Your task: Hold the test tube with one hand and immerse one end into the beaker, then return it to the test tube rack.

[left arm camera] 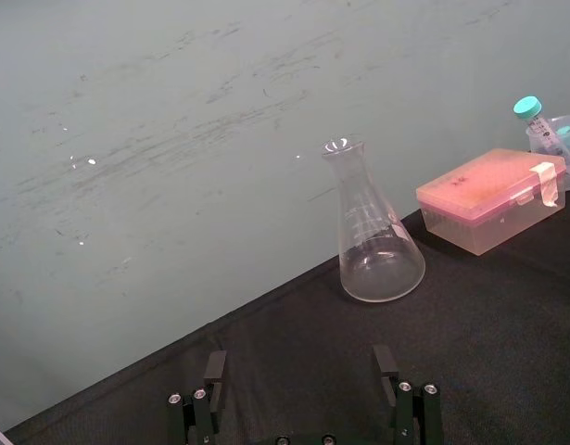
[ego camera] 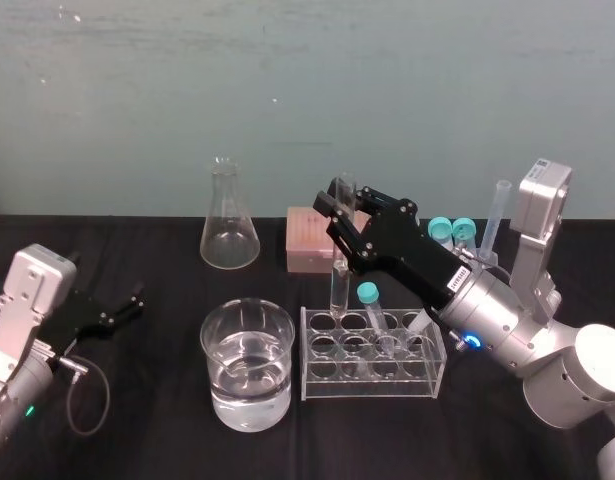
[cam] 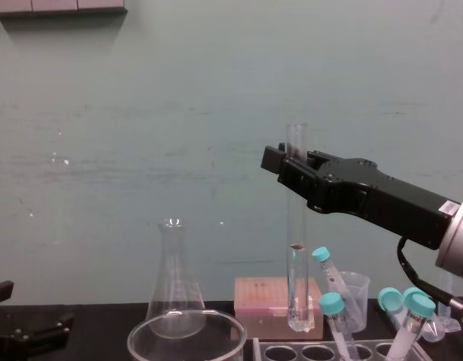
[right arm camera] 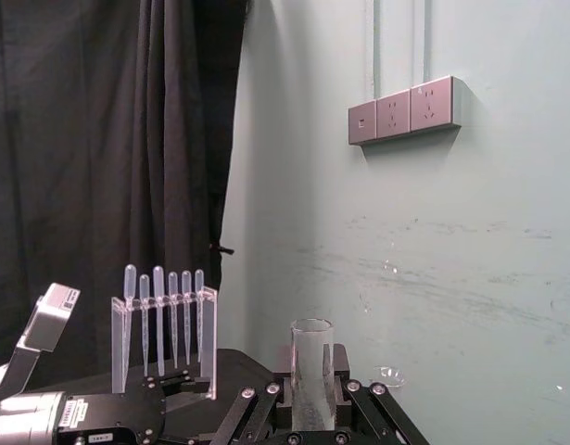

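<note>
above black tabletop (ego camera: pixel 157 440) | right fingers (cam: pixel 272 160) hold test tube (cam: pixel 295 248) | teal wall (ego camera: pixel 287 80) behind

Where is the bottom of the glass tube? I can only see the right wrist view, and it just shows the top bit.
Observer: The test tube hangs upright in the right gripper. Its rounded end looks just above the test tube rack.
Operator: Is the beaker close?
Observer: Yes. The beaker stands right beside the rack, on the robot's left of it, with clear liquid inside.
Operator: What's the other arm doing?
Observer: The left gripper sits open at the left side of the table, holding nothing.
</note>
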